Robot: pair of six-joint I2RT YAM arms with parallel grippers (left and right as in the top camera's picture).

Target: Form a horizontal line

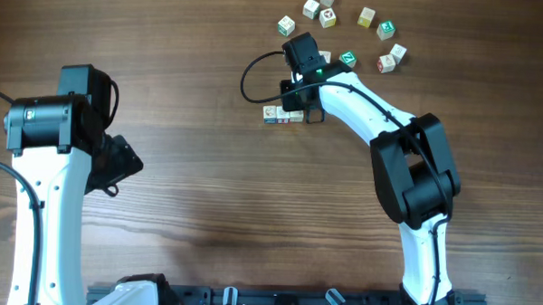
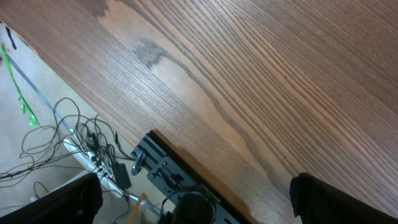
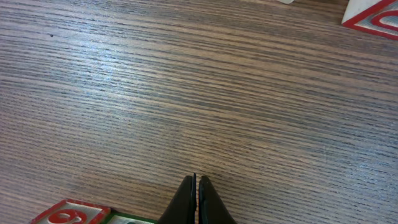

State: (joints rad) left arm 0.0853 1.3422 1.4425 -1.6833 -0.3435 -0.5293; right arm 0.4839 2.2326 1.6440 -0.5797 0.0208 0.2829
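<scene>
The horizontal line [image 1: 283, 116] is a short row of small whitish letter cubes lying side by side at the table's centre. Its red-faced cube [image 3: 67, 213] and a green-faced one [image 3: 124, 219] show at the bottom left of the right wrist view. My right gripper [image 1: 299, 101] hangs right over the row's right end; its fingers [image 3: 198, 182] are shut and empty, with their tips over bare wood. My left gripper [image 1: 117, 165] is far off at the left; its fingers sit wide apart at the edges of the left wrist view [image 2: 199, 205], and it holds nothing.
Several loose letter cubes lie scattered at the back right, among them a green-faced one [image 1: 347, 58], a red-faced one [image 1: 386, 63] and a yellow-faced one [image 1: 366, 16]. A red-edged cube [image 3: 373, 15] shows at the top right of the right wrist view. The table's front edge and cables [image 2: 68, 143] lie below the left gripper.
</scene>
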